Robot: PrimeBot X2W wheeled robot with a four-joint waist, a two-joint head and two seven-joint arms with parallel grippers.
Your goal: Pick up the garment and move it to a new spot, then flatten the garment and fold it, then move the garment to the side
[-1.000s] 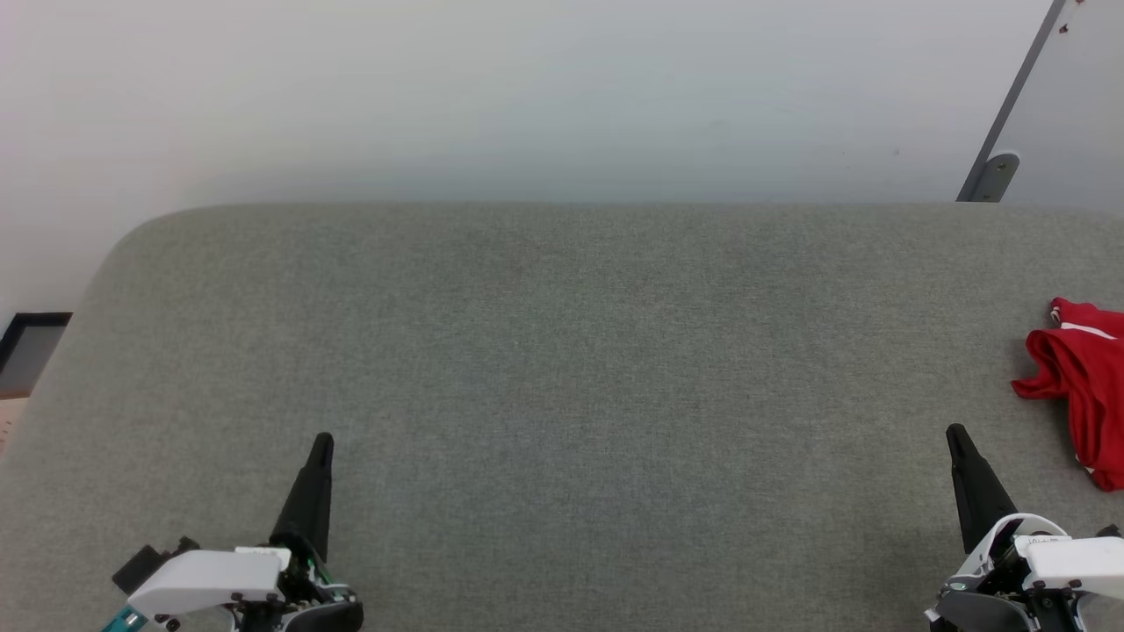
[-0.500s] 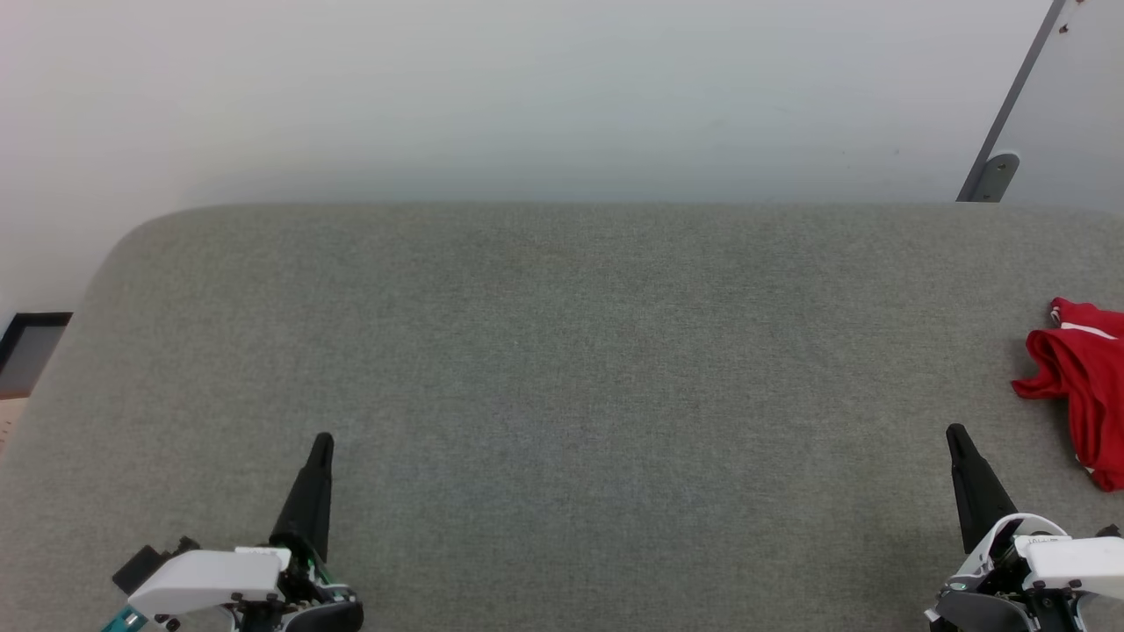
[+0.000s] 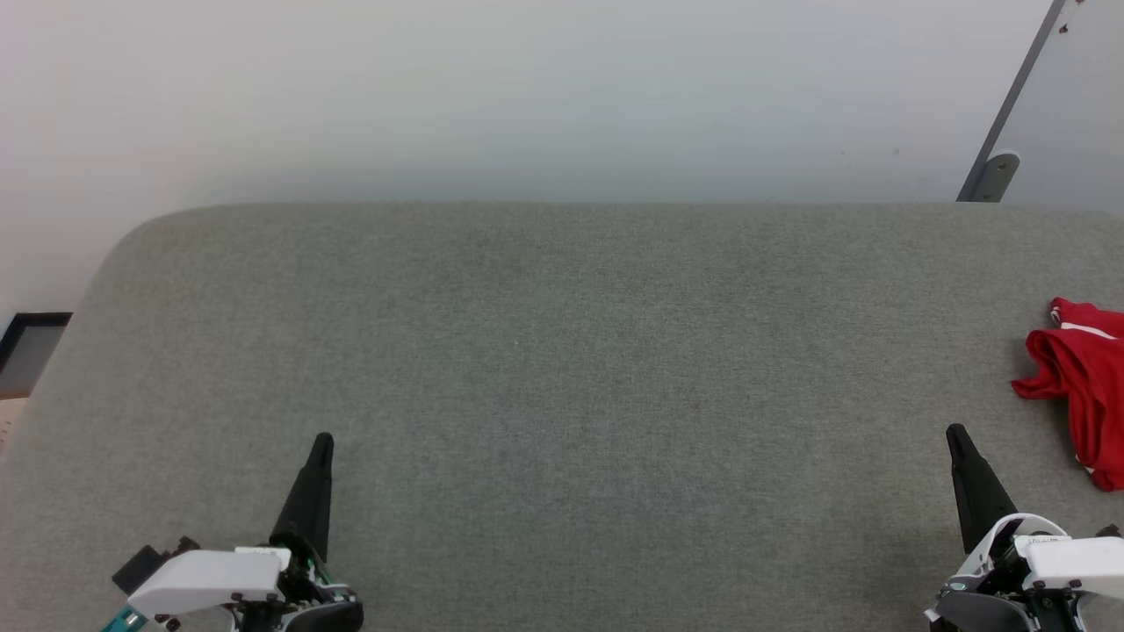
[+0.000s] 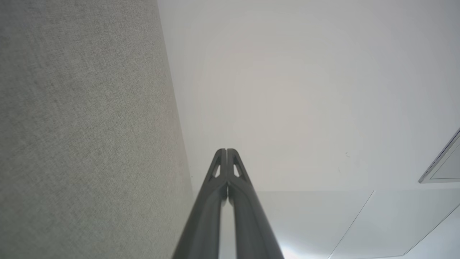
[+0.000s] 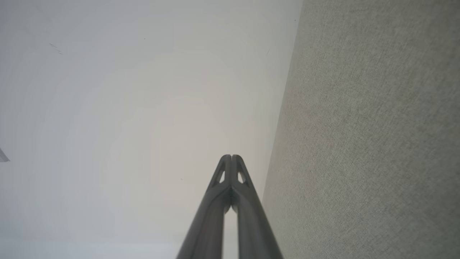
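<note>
A crumpled red cloth with a thin white stripe lies on the grey fabric surface at the far right, cut off by the picture's edge. No lettering shows on it, so I cannot tell whether it is the garment. My right gripper is held above the surface at the lower right, shut and empty, a short way left of the cloth and nearer to me. My left gripper is held up at the lower left, also shut and empty. In each wrist view the left gripper and the right gripper have their fingers pressed together.
The grey surface has a rounded far-left corner and ends at a pale wall. A slanted grey post with a bracket stands at the back right. A dark framed object sits beyond the left edge.
</note>
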